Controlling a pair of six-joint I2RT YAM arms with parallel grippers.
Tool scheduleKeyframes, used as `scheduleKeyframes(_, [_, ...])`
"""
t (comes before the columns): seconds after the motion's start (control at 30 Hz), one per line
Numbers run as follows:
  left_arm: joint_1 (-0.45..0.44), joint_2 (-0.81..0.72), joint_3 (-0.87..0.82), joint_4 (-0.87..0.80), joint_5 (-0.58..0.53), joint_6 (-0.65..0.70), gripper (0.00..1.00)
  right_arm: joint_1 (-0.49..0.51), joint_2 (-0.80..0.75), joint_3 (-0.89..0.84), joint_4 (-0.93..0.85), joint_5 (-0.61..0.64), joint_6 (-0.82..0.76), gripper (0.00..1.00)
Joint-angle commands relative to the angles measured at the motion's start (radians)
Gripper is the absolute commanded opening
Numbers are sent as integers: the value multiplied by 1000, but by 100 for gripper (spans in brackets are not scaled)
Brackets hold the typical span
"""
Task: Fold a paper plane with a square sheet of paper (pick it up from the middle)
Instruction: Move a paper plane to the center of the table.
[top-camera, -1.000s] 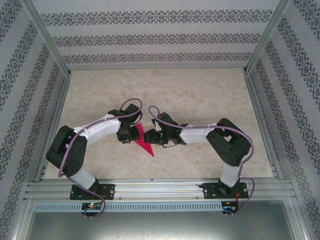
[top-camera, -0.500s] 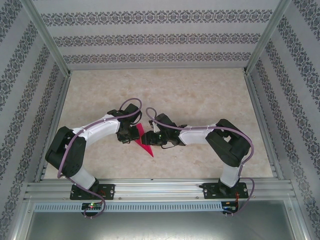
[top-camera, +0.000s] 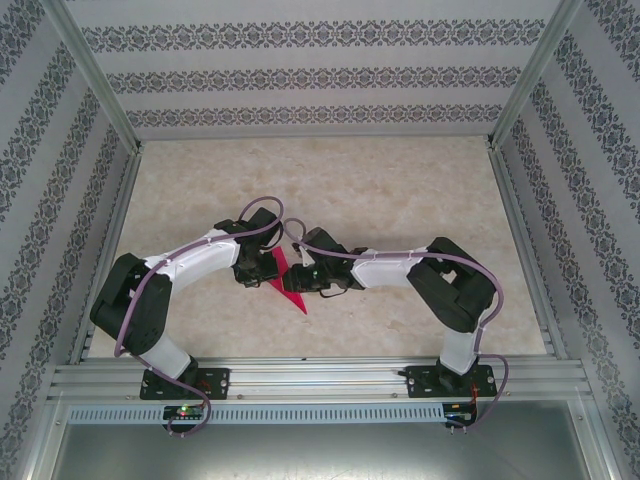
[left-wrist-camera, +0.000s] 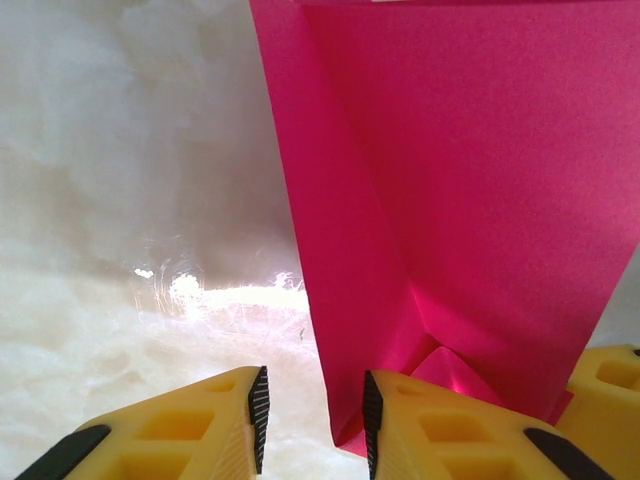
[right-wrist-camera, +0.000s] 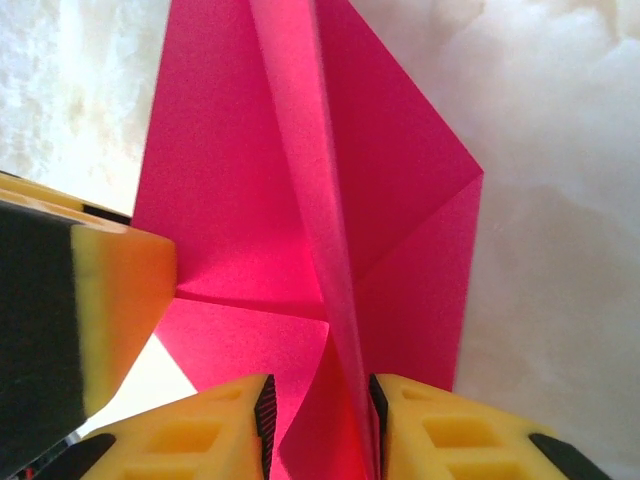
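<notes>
Right claw straddles the paper's raised centre crease. The crease runs into the gap at bottom centre of the right wrist view and lies against one pad. Jaws part-closed, can't tell if they actually pinch.

Left claw is apart, with bare table showing between its pads and the paper edge just beside the pad at lower right of its view.

Paper sits mid-table in the top view, between both claws, tip aimed lower right. It is part-folded, with a dart outline and flaps not flat.

My read of the step: setting the lengthwise crease. To do it well:
- bite the ridge itself, not a flap
- line up the layers before closing
- left claw pins the paper while right works the crease
- go light, since thin paper skews or tears

Around: patterned walls, aluminium rail at bottom, purple cables looping over both wrists.

In the way: the claws crowd each other. The left finger sits just beside the paper at left of the right wrist view, so there's a collision risk.
</notes>
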Motion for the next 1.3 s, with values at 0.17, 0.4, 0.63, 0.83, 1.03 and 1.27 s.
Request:
scheduleKeyframes(0.17, [11,-41,-16,3,-27,-8,34,24,35,59,-87,58,-62,26])
scheduleKeyframes(0.4, [11,-61,-15,7,-24,-8,33,35,29,77,-122,92,-70,15])
scheduleKeyframes(0.63, [11,-188,-5,5,-48,-8,34,38,-95,82,-243,281,-76,1])
scheduleKeyframes(0.83, [11,-245,29,-44,-122,4,35,39,-165,172,-509,589,-55,2])
scheduleKeyframes(1.03, [12,-246,6,-25,-111,-4,34,4,-96,258,-631,665,-3,2])
scheduleKeyframes(1.27, [12,-263,-3,-34,-121,-4,35,-21,-2,304,-621,610,-1,5])
